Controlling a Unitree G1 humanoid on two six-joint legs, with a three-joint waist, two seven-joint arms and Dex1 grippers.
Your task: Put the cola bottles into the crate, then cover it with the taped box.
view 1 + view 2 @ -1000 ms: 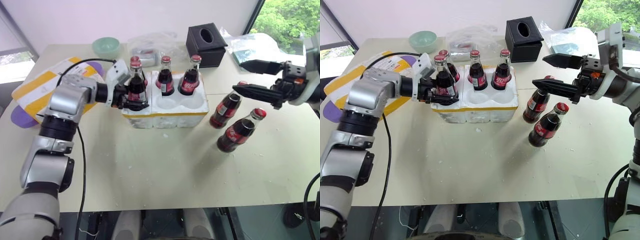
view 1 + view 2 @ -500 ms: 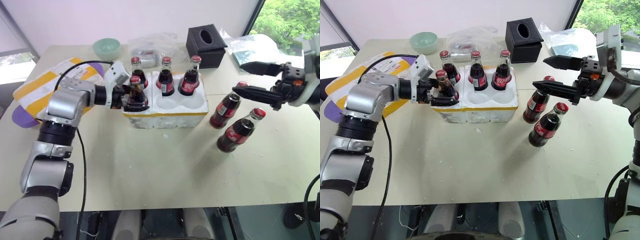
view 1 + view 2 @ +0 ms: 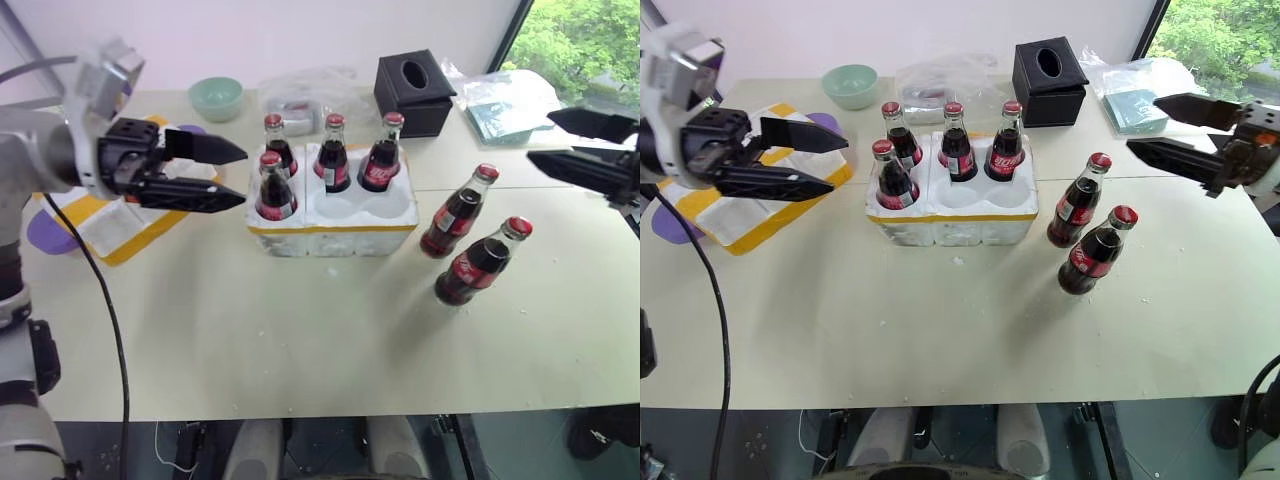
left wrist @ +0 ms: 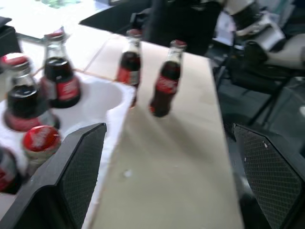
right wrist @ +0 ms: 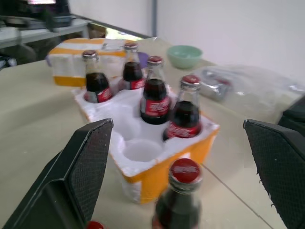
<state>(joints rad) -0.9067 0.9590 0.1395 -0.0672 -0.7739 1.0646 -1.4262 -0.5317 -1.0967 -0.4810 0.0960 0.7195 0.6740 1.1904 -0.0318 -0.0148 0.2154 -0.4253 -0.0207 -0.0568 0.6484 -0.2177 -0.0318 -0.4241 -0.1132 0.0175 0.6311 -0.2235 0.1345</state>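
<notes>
Hovering with fingers spread wide and empty, my left gripper (image 3: 232, 176) sits left of the crate (image 3: 333, 215), above the taped box (image 3: 115, 220). Four cola bottles (image 3: 331, 155) stand in the wells; two more (image 3: 458, 215) stand on the table (image 3: 320, 330) just right. My right gripper (image 3: 1165, 128) hangs equally wide and empty.

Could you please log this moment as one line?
crate: four bottles in | table: two bottles | left gripper: open | right gripper: open | taped box: aside
</notes>
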